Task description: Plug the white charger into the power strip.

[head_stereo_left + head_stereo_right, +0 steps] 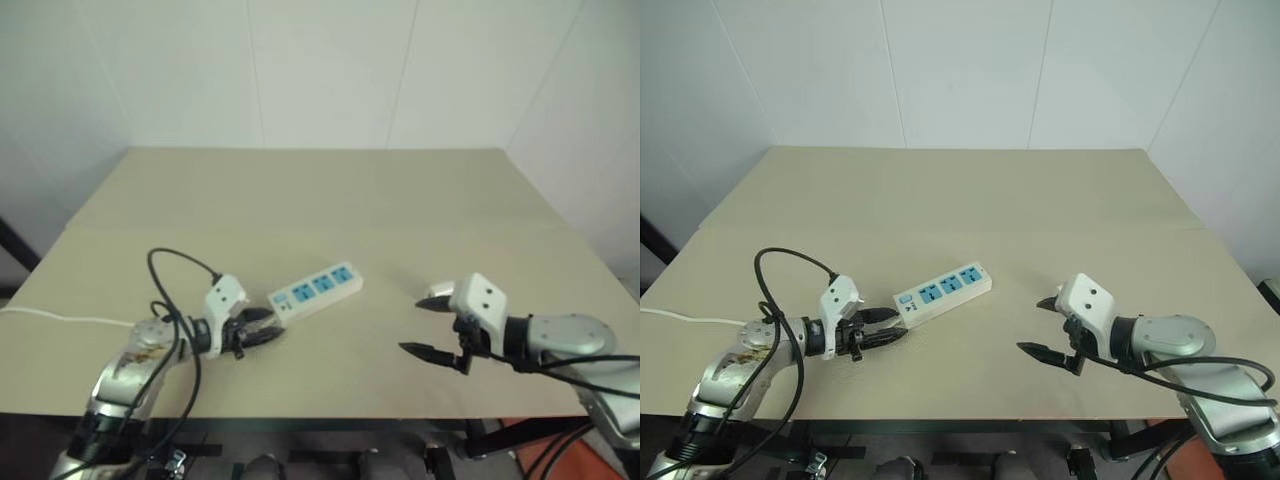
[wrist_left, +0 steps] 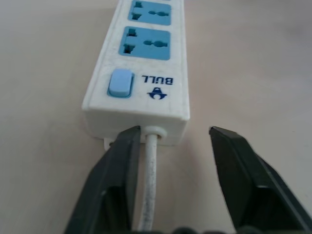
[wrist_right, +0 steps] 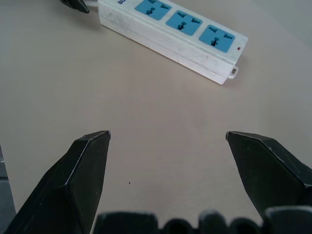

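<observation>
Nearest you, your left tool point(image 2: 170, 146) is partly open around the thin white cable point(image 2: 148, 185), with one finger touching it, right at the switch end of the power strip point(image 1: 316, 288). It grips nothing. Your right tool point(image 1: 1040, 325) is wide open and empty, well apart on the other side. The strip lies flat on the surface point(image 1: 320, 190), near the front edge. It looks hard, light and smooth, so it may slide; hold its long sides. The cable bends easily. You cannot see the white charger.

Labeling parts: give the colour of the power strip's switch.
Light blue switch on the white power strip, clearest in the left wrist view.
</observation>
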